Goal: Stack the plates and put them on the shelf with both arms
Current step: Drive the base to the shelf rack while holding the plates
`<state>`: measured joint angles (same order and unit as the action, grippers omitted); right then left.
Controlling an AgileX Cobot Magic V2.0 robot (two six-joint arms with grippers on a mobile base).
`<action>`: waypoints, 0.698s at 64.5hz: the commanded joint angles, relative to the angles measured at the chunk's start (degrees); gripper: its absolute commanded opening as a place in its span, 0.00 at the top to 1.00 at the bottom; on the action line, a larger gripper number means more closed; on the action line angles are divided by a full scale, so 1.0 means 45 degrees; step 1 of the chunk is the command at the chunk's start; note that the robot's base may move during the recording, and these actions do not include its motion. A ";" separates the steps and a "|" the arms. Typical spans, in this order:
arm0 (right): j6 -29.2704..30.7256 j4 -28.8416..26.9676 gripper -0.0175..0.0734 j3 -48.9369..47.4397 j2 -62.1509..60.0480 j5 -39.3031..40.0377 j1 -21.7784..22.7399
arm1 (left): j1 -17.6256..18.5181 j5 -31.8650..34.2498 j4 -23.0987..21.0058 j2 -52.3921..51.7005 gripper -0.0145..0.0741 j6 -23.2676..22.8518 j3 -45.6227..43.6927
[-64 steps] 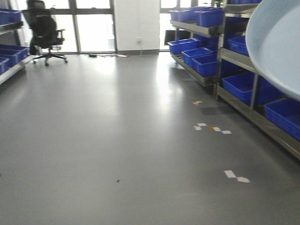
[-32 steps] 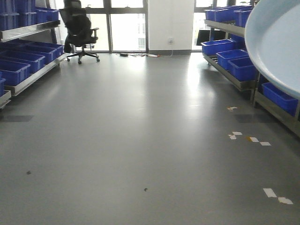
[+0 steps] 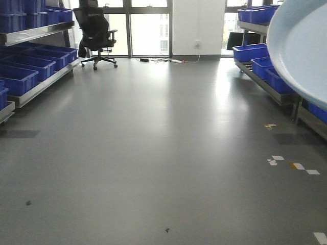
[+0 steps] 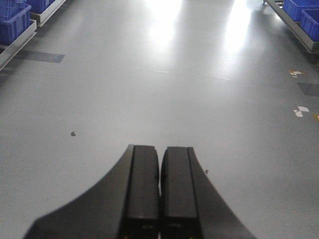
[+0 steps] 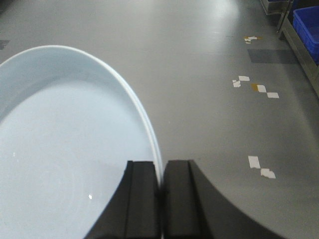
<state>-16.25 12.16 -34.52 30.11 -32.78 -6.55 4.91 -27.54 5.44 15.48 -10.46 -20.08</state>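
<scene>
Pinched a pale plate (image 5: 65, 149) by its rim in the right pincer (image 5: 160, 172), aloft over the grey floor (image 3: 153, 127), at the upper right of the front view. Had the left pincer (image 4: 160, 159) pressed together, finger against finger, above the floor. Showed blue bins (image 3: 20, 79) on shelves (image 3: 36, 33) along both sides.

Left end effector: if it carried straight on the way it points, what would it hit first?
Probably only the glossy grey floor. The shut black left end effector aims over open floor, with nothing between. The blue plastic bins sit well off to the side. Depth is hard to judge.
</scene>
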 commanded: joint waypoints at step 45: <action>0.0034 0.0119 0.75 -0.0394 0.0121 0.1244 0.0078 | -0.0008 0.1053 0.0034 0.0090 0.74 -0.0028 -0.0382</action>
<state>-16.25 12.16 -34.52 30.11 -32.78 -6.55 4.91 -27.54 5.44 15.48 -10.46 -20.08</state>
